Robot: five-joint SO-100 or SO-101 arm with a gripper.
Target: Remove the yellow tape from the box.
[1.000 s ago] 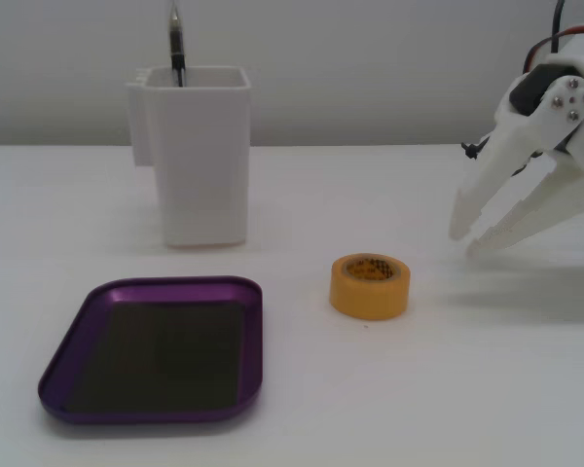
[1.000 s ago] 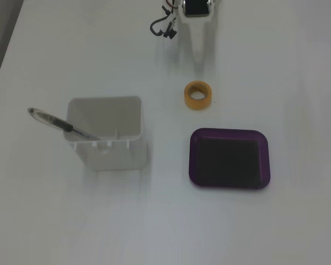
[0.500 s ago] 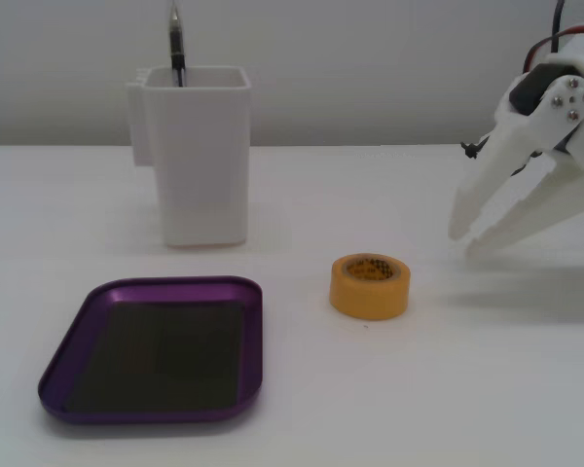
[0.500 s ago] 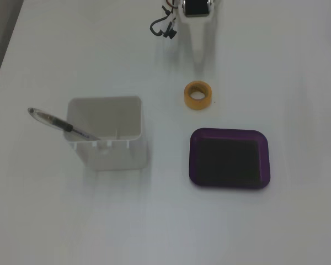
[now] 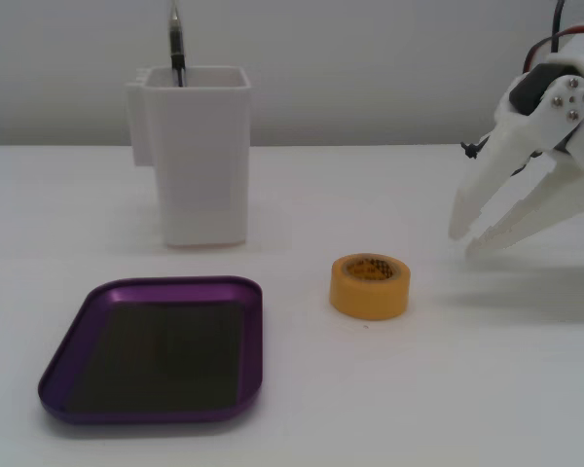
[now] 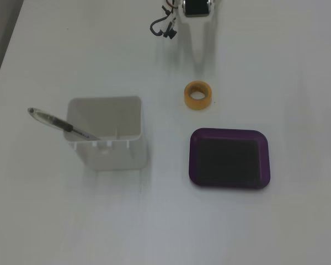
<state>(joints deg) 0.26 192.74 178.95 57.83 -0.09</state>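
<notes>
The yellow tape [image 5: 370, 285] lies flat on the white table, core hole up, just right of the box [image 5: 78, 336], a shallow purple tray with a dark bottom and nothing in it. In the top-down fixed view the yellow tape [image 6: 197, 95] sits above the box [image 6: 265, 157], apart from its rim. My white gripper [image 5: 465, 243] hovers right of the tape and a little behind it, tips pointing down-left, open a little with nothing between the fingers. From above, the gripper [image 6: 199, 59] shows as one tapered shape stopping short of the tape.
A tall white square container [image 5: 197, 156] with a pen [image 5: 176, 39] standing in it is behind the tray, and the container [image 6: 106, 135] shows left of the tray from above. A dark cable [image 6: 163, 27] curls beside the arm's base.
</notes>
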